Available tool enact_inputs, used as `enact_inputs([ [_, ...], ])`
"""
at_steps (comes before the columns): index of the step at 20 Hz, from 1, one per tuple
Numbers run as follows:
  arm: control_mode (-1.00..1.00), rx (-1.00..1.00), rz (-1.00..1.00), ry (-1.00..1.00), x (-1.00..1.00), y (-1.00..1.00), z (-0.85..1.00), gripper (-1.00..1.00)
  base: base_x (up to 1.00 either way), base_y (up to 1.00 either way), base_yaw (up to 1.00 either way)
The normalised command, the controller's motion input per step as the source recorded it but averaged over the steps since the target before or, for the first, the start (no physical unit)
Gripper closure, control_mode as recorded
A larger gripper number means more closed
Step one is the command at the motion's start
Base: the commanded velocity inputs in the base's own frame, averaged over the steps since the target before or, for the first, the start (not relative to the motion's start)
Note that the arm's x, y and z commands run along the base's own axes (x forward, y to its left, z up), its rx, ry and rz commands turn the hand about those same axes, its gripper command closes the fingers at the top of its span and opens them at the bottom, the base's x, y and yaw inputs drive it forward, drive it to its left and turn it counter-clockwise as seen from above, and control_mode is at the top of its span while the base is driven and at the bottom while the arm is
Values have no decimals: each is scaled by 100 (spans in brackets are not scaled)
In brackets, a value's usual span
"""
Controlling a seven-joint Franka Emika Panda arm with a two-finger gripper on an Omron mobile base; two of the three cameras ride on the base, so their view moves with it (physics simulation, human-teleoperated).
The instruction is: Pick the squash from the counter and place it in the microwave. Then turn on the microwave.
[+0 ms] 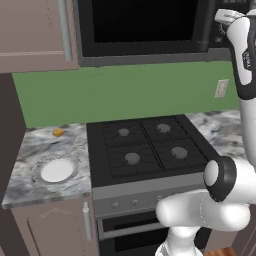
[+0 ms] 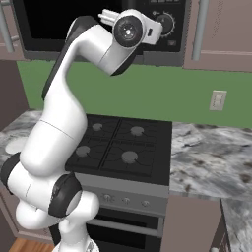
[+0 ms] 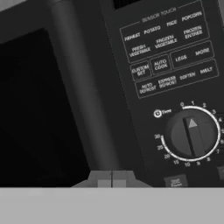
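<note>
I am holding the pincer (image 3: pixel 112 178), closed and empty, against the dark grey black-glass microwave (image 3: pixel 65 100), beside its long vertical handle (image 3: pixel 87 96). Door looks shut; I cannot see the squash. The start button (image 3: pixel 176 181) below the round dial (image 3: pixel 192 134) needs a square, gentle press.

The microwave (image 1: pixel 145 30) runs off the top edge of both base views, so its upper part cannot be seen. In the left base view the arm covers its control panel at the right. In the right base view the arm's wrist hides part of the panel, leaving the round dial (image 2: pixel 165 22) partly visible. Behind the black glass door (image 3: pixel 35 113) nothing can be made out; the interior is too dark to tell what lies inside. In the hand view the lowest panel buttons (image 3: pixel 176 181) are blurred and cut off. The gripper (image 3: pixel 112 179) shows just its fingertips, pressed together.
</note>
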Motion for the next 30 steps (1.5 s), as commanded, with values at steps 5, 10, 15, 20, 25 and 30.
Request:
enact_inputs([
  [5, -100, 19, -5, 2, 0, -13, -8, 100, 0, 0, 0],
  [10, -100, 19, -1, 6, -1, -2, -15, 100, 0, 0, 0],
  [15, -100, 20, 0, 10, 0, -4, -10, 100, 0, 0, 0],
  [20, -100, 19, 0, 6, 0, -7, -6, 100, 0, 0, 0],
  [25, -100, 18, 0, 2, 0, -7, -5, 100, 0, 0, 0],
  [30, -100, 18, 0, 1, 0, -8, -8, 100, 0, 0, 0],
])
